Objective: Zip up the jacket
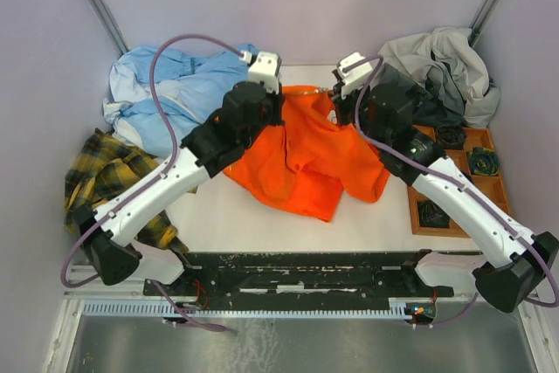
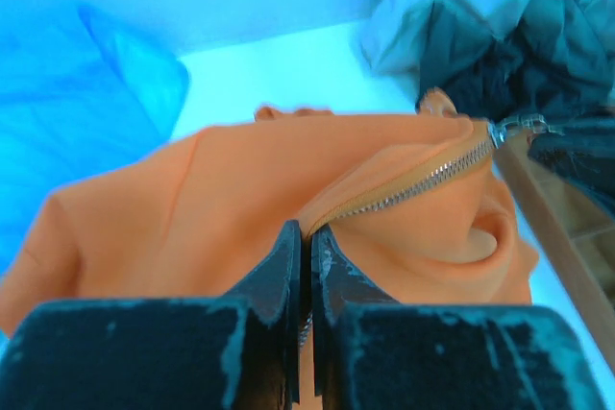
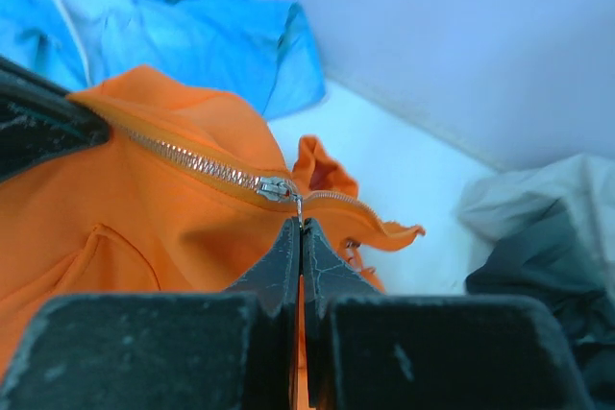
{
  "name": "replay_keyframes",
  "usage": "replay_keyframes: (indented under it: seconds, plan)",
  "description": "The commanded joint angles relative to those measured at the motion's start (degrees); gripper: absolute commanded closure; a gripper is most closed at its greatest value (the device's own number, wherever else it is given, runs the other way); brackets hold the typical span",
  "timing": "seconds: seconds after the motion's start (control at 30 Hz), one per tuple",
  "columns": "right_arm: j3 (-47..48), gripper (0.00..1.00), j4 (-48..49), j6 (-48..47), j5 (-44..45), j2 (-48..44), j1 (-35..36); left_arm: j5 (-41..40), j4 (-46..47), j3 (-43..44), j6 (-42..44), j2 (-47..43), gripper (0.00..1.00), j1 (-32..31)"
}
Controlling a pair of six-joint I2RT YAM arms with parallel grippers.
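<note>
Left gripper [image 2: 306, 237]: fingers pressed together, pinching the jacket [image 1: 301, 159] at the zipper [image 2: 423, 178] end opposite the slider [image 2: 500, 132].
Right gripper [image 3: 300, 232]: fingers clamped on the pull tab [image 3: 298, 208] just under the slider, at the jacket's far edge.
Jacket: held up off the table [image 1: 262, 224], hanging in folds, zipper line stretched between both grippers.
Blue garment [image 1: 175, 93]: just left of the jacket.
Wooden tray [image 1: 458, 231]: just right of the jacket.

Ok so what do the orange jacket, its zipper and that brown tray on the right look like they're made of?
Jacket: soft fabric, matte; it drapes in loose folds. Zipper: teeth and slider look like metal, silvery and glinting, on an orange cloth tape. Tray: probably wood, brown and matte; the grain is too small to see.
</note>
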Motion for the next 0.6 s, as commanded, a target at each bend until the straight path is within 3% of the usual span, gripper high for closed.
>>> replay_keyframes:
  seconds: [0.0,0.1,0.2,0.37,0.57]
  plan:
    - [10.4,1.00,-0.2,-4.5,6.2,-0.3,-3.1,-4.2,-2.2,18.3,12.6,5.1,0.97,3.1]
    - [14.2,1.00,-1.4,-6.4,7.1,-1.1,-3.6,-3.7,-4.6,28.9,15.5,8.9,0.97,3.8]
    - [14.6,1.00,-3.0,-6.9,6.0,-3.0,-3.6,-3.2,-3.2,29.6,17.6,8.9,0.97,3.9]
    - [7.5,1.00,-3.7,-3.8,-0.6,-7.2,-3.6,-3.8,1.2,13.2,15.9,4.1,0.97,3.9]
    - [-5.9,1.00,-0.6,4.9,-11.7,-9.0,-3.6,-5.0,5.0,-8.7,6.2,-1.9,0.97,4.0]
